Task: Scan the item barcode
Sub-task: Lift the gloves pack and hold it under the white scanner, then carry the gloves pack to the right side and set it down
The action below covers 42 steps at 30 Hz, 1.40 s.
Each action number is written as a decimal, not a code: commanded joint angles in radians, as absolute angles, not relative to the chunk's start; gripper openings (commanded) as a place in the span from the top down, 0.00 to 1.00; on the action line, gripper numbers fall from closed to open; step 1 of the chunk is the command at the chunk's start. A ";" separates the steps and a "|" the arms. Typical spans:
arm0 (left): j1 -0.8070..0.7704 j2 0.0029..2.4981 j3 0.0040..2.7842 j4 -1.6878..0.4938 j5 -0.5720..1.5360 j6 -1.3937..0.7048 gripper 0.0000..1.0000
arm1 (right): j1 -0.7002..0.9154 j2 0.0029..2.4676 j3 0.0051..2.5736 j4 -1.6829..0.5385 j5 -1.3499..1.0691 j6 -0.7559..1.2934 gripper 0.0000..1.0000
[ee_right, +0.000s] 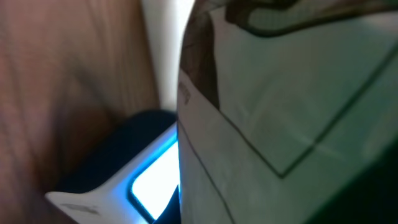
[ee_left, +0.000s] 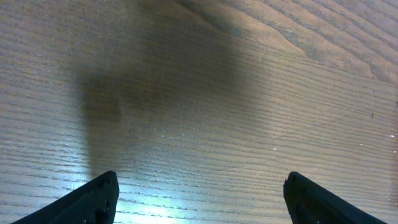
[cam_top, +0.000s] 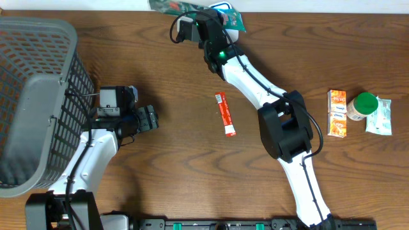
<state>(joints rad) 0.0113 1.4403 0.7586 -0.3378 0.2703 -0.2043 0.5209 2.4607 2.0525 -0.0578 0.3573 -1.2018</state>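
Right claw (cam_top: 206,19) pinches packet (cam_top: 235,20) over scanner (ee_right: 146,183).

Left wrist: bare wood below.
I see my 2 fingers (ee_left: 81,202) spread wide above the counter (ee_left: 205,99), holding nothing.

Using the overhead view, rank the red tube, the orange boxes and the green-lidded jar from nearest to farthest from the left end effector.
1. red tube, mid-table, right of the left end effector
2. orange boxes, far right side
3. green-lidded jar, just beyond the boxes
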 commanded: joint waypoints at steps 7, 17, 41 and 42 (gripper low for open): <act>0.017 1.442 0.757 -0.334 0.242 -0.195 0.14 | 0.517 2.473 2.068 -0.081 0.231 -1.102 0.99; 0.017 1.442 0.757 -0.334 0.242 -0.195 0.14 | 0.484 2.415 2.068 -0.080 0.221 -0.912 0.99; 0.017 1.442 0.757 -0.334 0.241 -0.195 0.14 | 0.330 1.957 2.017 -1.424 0.076 -0.145 0.99; 0.017 1.442 0.757 -0.334 0.242 -0.195 0.14 | 0.314 1.960 1.987 -1.451 0.068 -0.121 0.99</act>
<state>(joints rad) 0.0109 1.4403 0.7586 -0.3374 0.2699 -0.2043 0.3687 1.9278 2.0468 -1.3964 0.0917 -0.3531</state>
